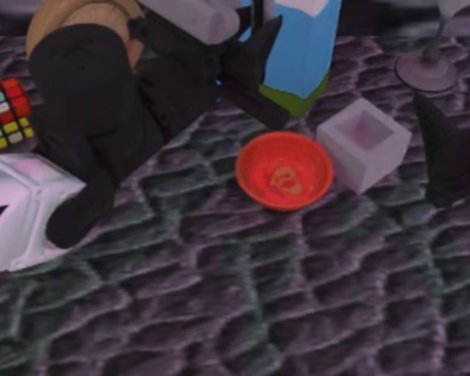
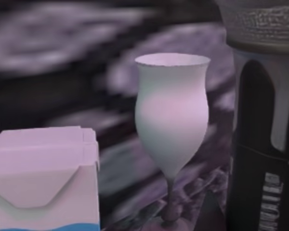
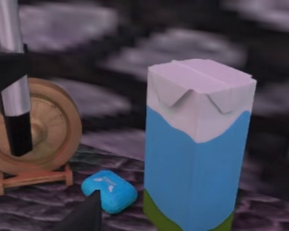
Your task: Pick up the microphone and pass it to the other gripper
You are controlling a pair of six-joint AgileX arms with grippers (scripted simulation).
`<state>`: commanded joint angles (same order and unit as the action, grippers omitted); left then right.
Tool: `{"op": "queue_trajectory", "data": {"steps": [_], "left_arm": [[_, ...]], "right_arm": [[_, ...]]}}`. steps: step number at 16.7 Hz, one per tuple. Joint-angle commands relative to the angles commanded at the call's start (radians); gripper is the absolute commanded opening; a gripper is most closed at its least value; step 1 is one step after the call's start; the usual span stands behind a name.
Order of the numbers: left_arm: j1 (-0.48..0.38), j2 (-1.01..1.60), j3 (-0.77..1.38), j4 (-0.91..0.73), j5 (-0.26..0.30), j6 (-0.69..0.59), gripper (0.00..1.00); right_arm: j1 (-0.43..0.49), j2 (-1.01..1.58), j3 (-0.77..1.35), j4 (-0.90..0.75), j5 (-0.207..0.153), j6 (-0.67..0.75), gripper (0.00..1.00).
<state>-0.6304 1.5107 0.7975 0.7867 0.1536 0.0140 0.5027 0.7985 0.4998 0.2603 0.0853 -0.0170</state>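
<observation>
1. Red bowl [image 1: 284, 170] near table centre, upright, pale orange smudge inside.
2. Pale lilac open-topped box [image 1: 364, 143] just right of the bowl, close but apart.
3. Blue-and-white carton [image 1: 301, 47] with green base behind the bowl; also in right wrist view [image 3: 197, 144].
4. White goblet [image 2: 171, 120] upright, foot at far right [image 1: 428, 70].
5. Multicoloured cube [image 1: 6, 113] at left edge.
6. Small blue pad [image 3: 109, 191] beside the carton.
7. Wooden disc on stand [image 3: 43, 130] beyond the pad.
</observation>
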Motion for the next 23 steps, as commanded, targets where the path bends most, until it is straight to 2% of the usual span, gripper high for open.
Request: {"op": "queue_trajectory", "data": {"steps": [4,8,16,23], "left_arm": [[0.0,0.0,0.0,0.0,0.0,0.0,0.0],[0.0,0.0,0.0,0.0,0.0,0.0,0.0],[0.0,0.0,0.0,0.0,0.0,0.0,0.0],[0.0,0.0,0.0,0.0,0.0,0.0,0.0]], "right_arm": [[0.159,0.241,0.16,0.085,0.026,-0.004,1.0],[0.245,0.365,0.253,0.137,0.04,-0.008,1.0],[0.244,0.408,0.291,0.149,0.036,-0.008,1.0],[0.217,0.733,0.535,0.219,0.014,-0.007,1.0]]}}
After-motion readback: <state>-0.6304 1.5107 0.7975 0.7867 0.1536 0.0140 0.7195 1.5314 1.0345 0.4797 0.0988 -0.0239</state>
